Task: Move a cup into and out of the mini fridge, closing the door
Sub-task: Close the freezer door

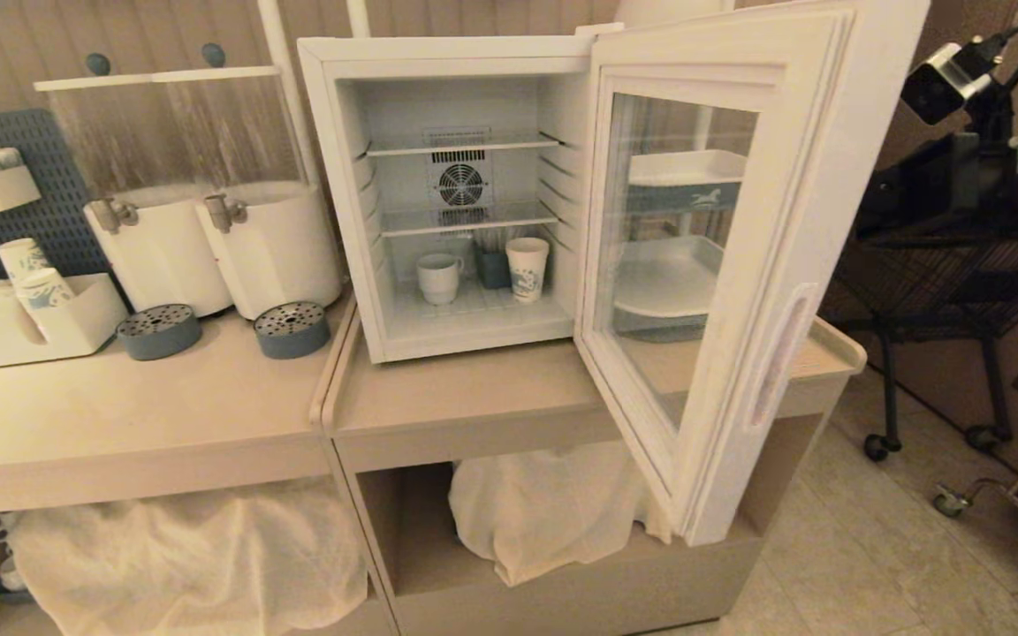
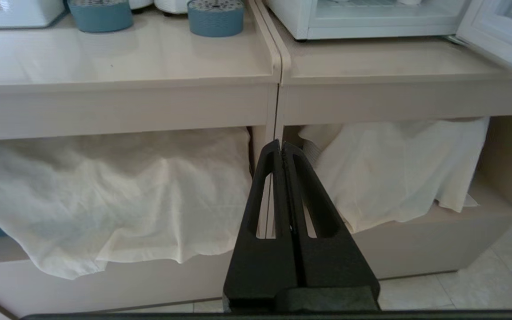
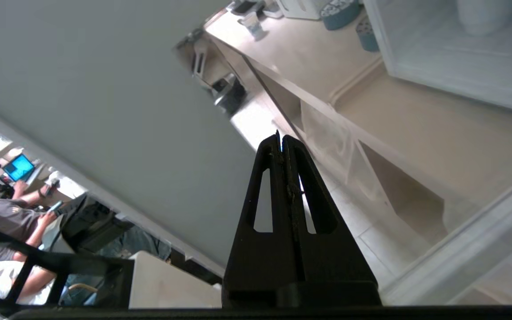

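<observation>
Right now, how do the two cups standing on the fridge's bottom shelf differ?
The white cup is squat, plain and ceramic-looking; the paper cup is taller, tapered and carries a blue print. The white cup stands to the left, the paper cup to the right, with a small dark container behind them. Both stand upright inside the open mini fridge.
</observation>
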Robot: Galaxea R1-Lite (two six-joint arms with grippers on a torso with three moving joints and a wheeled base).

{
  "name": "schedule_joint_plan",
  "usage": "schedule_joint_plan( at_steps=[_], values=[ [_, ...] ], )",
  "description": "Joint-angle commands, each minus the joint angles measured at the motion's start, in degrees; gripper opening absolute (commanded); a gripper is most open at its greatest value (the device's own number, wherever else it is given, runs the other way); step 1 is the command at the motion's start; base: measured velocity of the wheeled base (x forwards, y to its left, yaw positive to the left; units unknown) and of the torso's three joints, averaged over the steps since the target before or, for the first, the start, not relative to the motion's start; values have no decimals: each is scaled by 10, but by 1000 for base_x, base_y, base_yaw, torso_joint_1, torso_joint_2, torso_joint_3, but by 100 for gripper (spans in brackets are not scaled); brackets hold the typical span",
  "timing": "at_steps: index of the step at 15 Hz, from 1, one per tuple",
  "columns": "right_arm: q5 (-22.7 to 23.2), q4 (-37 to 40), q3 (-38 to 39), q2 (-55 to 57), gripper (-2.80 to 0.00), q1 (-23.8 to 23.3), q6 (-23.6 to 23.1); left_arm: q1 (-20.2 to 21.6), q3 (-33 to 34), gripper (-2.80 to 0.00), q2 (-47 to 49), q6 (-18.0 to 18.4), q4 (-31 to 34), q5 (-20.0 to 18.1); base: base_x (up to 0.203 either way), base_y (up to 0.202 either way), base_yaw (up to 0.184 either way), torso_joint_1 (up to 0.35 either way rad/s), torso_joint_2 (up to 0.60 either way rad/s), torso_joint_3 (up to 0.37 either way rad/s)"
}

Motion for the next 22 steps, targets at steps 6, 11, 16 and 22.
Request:
schedule_joint_plan(
  at_steps=[6, 11, 16, 22],
  values=[
    [-109, 6, -72, 52, -280, 97, 30, -1, 0, -280, 1, 0, 0, 0, 0, 0, 0, 0, 0, 0],
    [-289, 73, -266, 145, -280, 199, 75, -1, 0, -280, 1, -1, 0, 1, 0, 0, 0, 0, 0, 0],
    [-449, 79, -286, 203, -280, 301, 15, -1, 0, -280, 1, -2, 0, 1, 0, 0, 0, 0, 0, 0],
    [-667, 62, -283, 271, -280, 322, -80, -1, 0, -280, 0, -2, 0, 1, 0, 0, 0, 0, 0, 0]
  ],
)
